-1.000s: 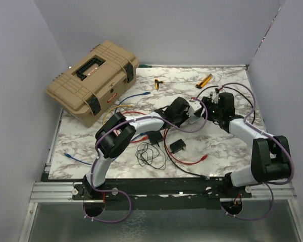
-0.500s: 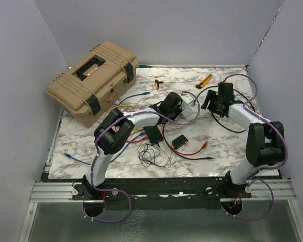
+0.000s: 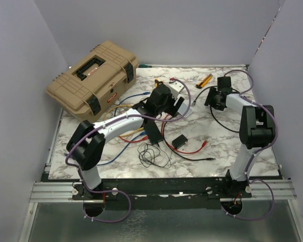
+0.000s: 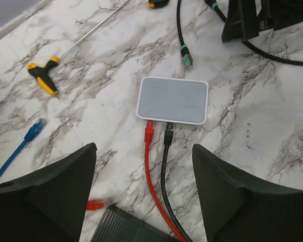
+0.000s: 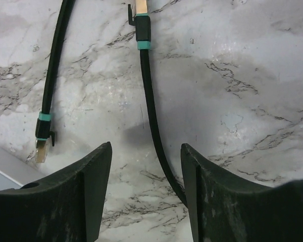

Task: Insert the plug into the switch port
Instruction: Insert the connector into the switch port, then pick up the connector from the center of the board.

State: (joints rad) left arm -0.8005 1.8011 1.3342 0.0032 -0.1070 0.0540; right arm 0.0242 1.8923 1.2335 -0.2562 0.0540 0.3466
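Observation:
The switch, a flat white-grey box [image 4: 172, 100], lies on the marble ahead of my left gripper [image 4: 144, 151]. At its near edge, where the switch port is, a red plug [image 4: 149, 130] and a black plug [image 4: 168, 135] sit side by side, their cables running back between my fingers. The left gripper is open and holds nothing; it stands a short way back from the box. In the top view it [image 3: 164, 98] covers part of the box. My right gripper [image 5: 145, 151] is open above a loose black cable [image 5: 150, 116] with a teal-banded plug [image 5: 141, 20].
A tan toolbox [image 3: 93, 80] stands at the back left. A black adapter block [image 3: 179, 141], coiled black wire [image 3: 151, 154], red and blue cables lie mid-table. A yellow T-handle tool [image 4: 43, 78] and a blue plug [image 4: 35, 128] lie left of the box. A second teal-banded plug [image 5: 42, 141] lies nearby.
My left gripper has opened and drawn back toward the rear left, leaving the plugs at the box. The right arm has moved down and to the right.

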